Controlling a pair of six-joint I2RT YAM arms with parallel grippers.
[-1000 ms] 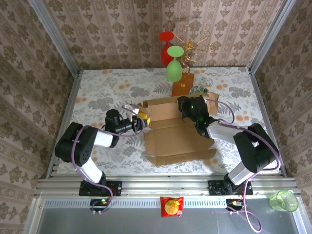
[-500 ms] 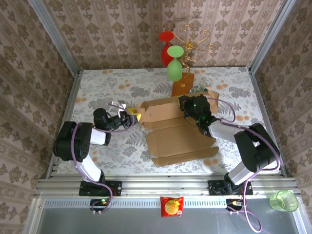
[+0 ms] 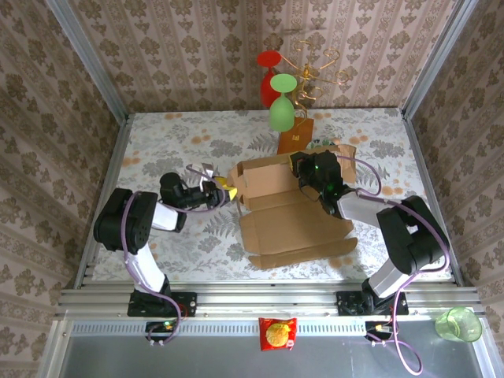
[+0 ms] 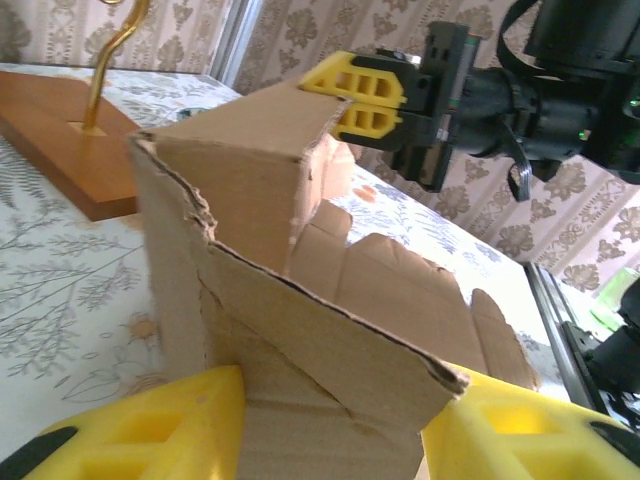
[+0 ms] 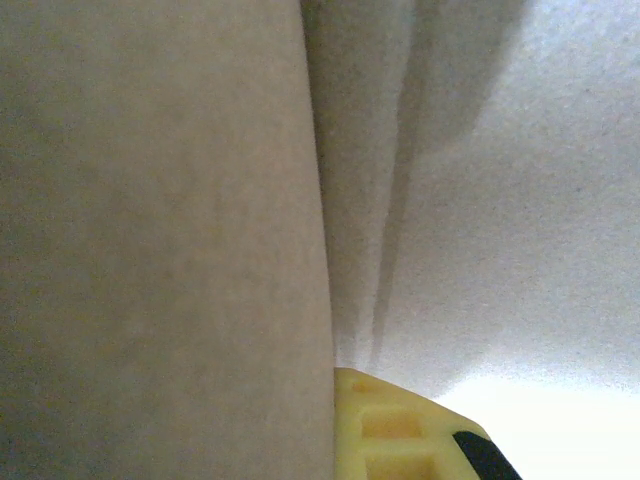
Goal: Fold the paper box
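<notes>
Tabletop (image 3: 173, 150) covered in a pale cloth printed with grey leaves and orange blossoms, boxed in on three sides by walls (image 3: 181, 55) of beige damask wallpaper, with a ribbed metal rail (image 3: 268, 301) along the near edge where my two arms are bolted

The paper box (image 3: 291, 224) lies right of the table's middle, a tan cardboard sheet mostly flat on the cloth, its far wall and far left corner folded upright

My left gripper (image 3: 227, 189) lies low over the cloth at that raised left corner. From the left wrist, my yellow fingers (image 4: 150, 430) are spread wide with the standing cardboard (image 4: 300, 340) between them; I cannot tell whether they touch it

My right gripper (image 3: 302, 167) reaches in at the far wall. The left wrist view shows it (image 4: 365, 100) at the top edge of that wall, its two yellow fingers close together, pinching the cardboard. From the right wrist, cardboard (image 5: 150, 250) sits right against the lens beside one yellow finger (image 5: 400, 430)

Behind the box stands a gold wire stand (image 3: 315, 71) on a brown square base (image 3: 295, 142), with a red glass (image 3: 269, 79) and a green glass (image 3: 282, 106) hanging from it upside down

On the grey ledge in front of the rail sit a red snack packet (image 3: 277, 333) and, far right, a green cup (image 3: 458, 324)
</notes>
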